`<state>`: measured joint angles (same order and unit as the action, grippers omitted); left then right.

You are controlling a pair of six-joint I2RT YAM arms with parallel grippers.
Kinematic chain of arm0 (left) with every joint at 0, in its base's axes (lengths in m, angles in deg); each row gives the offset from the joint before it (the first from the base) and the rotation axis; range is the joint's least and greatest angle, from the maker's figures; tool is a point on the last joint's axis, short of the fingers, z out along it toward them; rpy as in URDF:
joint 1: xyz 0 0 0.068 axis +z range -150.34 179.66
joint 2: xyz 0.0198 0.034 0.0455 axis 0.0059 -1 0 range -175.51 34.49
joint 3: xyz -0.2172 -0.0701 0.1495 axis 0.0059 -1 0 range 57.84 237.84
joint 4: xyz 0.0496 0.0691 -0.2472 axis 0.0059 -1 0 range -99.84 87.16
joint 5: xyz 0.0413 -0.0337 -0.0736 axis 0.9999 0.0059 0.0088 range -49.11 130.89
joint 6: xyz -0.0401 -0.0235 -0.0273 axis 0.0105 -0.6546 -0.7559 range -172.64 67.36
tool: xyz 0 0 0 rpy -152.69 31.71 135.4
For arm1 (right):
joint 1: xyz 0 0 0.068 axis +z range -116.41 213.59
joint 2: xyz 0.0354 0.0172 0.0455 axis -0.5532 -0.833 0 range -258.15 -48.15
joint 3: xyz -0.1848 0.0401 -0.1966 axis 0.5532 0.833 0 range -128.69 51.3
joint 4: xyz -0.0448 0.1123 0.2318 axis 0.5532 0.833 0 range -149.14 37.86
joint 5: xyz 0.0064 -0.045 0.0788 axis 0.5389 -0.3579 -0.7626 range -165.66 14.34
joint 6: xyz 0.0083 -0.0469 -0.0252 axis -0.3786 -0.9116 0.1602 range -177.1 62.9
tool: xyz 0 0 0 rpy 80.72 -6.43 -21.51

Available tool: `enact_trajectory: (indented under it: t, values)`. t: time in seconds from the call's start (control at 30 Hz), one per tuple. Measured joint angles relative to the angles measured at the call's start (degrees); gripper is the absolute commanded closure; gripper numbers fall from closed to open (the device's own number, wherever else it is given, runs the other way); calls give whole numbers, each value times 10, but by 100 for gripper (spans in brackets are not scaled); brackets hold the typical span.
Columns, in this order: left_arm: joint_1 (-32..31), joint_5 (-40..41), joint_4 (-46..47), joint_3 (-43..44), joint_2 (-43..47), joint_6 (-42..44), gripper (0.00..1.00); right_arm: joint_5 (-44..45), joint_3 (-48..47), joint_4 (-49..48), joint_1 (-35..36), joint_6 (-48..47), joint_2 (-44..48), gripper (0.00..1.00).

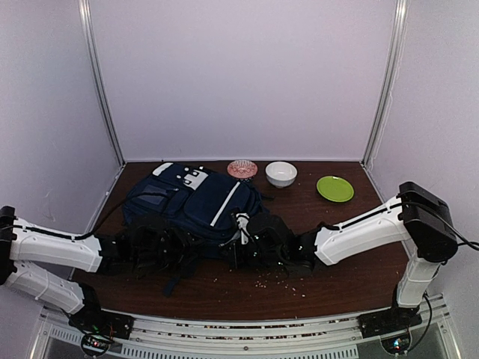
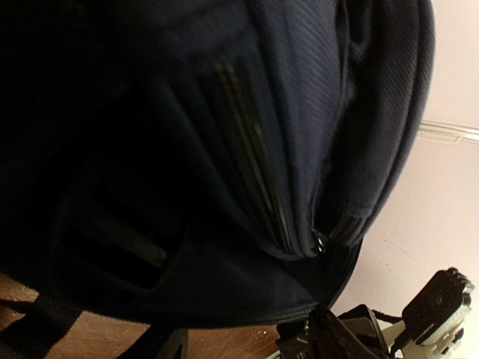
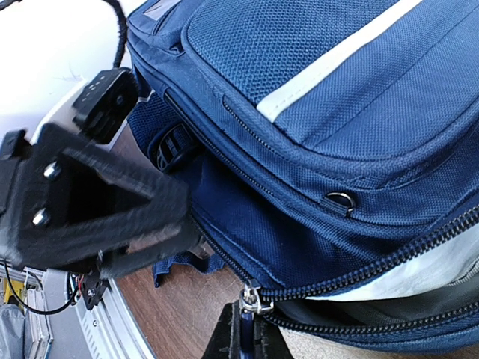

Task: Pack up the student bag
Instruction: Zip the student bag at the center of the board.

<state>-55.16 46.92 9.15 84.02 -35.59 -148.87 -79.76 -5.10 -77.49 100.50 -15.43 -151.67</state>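
Brown bench (image 1: 352, 262), white walls. Right jaws clenched on zip pull (image 3: 253, 299) at near edge of bag (image 1: 198, 202); right arm (image 1: 359, 228) reaches low, leftward. Left jaws hard against bag's side, grip unreadable; left arm (image 1: 56, 250) stretched low, rightward. Bag flat, centre-left.

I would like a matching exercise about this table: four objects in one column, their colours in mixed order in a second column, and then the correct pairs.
Objects:
1. student bag
2. bowl
3. plate
4. small patterned dish

Colours:
A. green
B. pink
C. navy blue
D. white

Pairs: 1-C, 2-D, 3-A, 4-B
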Motion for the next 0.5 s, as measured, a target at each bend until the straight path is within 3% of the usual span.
enact_trajectory:
  t: [0.2,0.33,0.5]
  values:
    - [30,-3,1,10,-34,7,17,-4,4,-3,0,1,0,100]
    - [39,-10,11,14,-56,14,36,-4,6,-3,2,1,0,100]
    - [43,-17,23,12,-66,19,70,-4,13,-6,3,1,2,100]
